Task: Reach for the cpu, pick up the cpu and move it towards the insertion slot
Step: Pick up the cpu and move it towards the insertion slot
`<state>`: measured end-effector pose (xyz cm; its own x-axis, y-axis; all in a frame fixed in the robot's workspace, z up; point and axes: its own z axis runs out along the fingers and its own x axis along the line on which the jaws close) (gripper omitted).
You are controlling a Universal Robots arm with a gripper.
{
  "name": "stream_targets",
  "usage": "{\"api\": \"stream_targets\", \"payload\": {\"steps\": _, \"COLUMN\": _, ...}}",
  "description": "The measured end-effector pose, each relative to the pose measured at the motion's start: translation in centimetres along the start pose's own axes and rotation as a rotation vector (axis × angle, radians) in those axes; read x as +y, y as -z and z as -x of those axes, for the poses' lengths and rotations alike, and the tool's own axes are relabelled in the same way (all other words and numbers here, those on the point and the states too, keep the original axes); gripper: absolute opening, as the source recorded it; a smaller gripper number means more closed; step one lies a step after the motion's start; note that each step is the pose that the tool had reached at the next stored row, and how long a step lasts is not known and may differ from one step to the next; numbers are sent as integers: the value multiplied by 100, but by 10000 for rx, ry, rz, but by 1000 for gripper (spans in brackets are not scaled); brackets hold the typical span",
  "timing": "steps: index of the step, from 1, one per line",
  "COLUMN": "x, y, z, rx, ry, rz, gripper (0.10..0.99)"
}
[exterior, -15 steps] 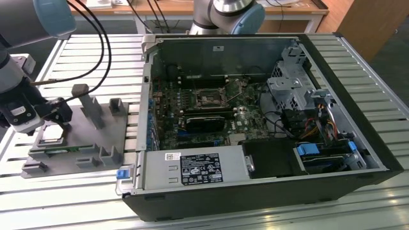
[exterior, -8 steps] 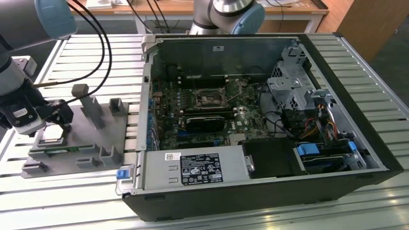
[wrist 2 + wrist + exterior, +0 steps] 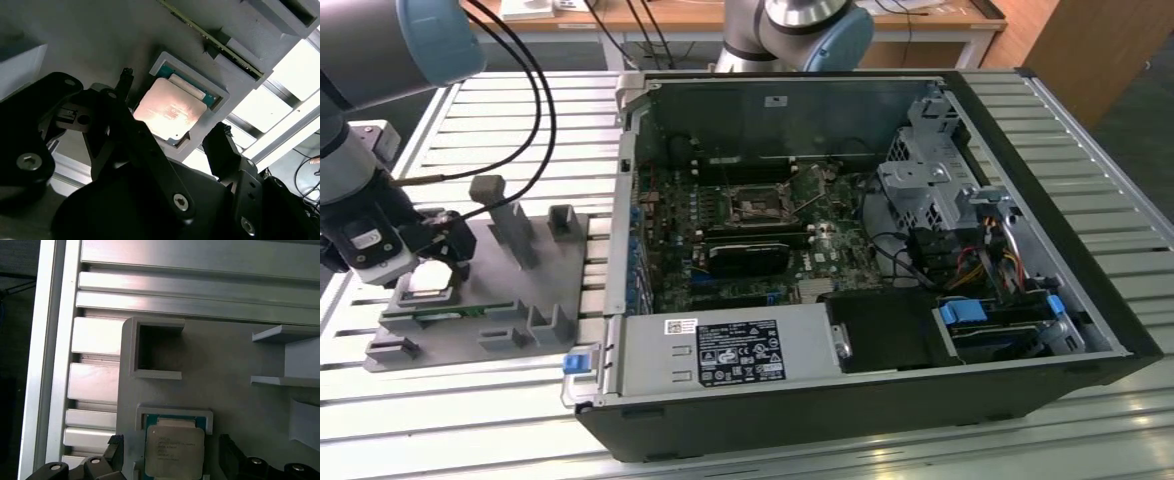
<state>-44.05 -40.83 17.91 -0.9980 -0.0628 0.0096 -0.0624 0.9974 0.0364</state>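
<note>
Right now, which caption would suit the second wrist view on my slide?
Open gripper hovers above the chip, which lies in its grey holder, one finger on each side.

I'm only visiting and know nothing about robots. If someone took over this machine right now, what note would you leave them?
The gripper is open, poised over the cpu, one finger on each side, not touching it.
The cpu lies in its pocket on the grey holder, at the exterior view's left.
The insertion slot sits inside the open computer case.
Done: the reach. Left: grip, lift, carry toward the slot.
</note>
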Motion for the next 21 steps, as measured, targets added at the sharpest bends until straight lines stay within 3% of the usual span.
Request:
{"api": "stream_targets", "payload": {"steps": 3, "x": -1, "y": -1, "z": 13, "rx": 0, "ry": -4, "rz": 0, "gripper": 820}}
{"api": "stream_targets", "payload": {"steps": 4, "x": -1, "y": -1, "z": 13, "rx": 0, "ry": -4, "rz": 0, "gripper": 753}}
{"api": "stream_targets", "payload": {"steps": 7, "x": 0, "y": 19, "z": 14, "rx": 3, "ry": -3, "rz": -1, "gripper": 741}}
{"api": "stream_targets", "payload": {"steps": 8, "x": 0, "y": 23, "z": 15, "rx": -1, "ry": -3, "rz": 1, "gripper": 667}}
{"api": "stream_targets", "payload": {"steps": 16, "x": 1, "y": 46, "z": 14, "rx": 1, "ry": -2, "rz": 1, "gripper": 667}}
{"api": "stream_targets", "payload": {"steps": 18, "x": 0, "y": 46, "z": 14, "rx": 0, "ry": -2, "rz": 0, "gripper": 651}}
{"api": "stream_targets", "payload": {"steps": 19, "x": 1, "y": 46, "z": 14, "rx": 0, "ry": -2, "rz": 0, "gripper": 580}}
{"api": "stream_targets", "payload": {"steps": 21, "x": 0, "y": 46, "z": 14, "rx": 1, "ry": -2, "rz": -1, "gripper": 580}}
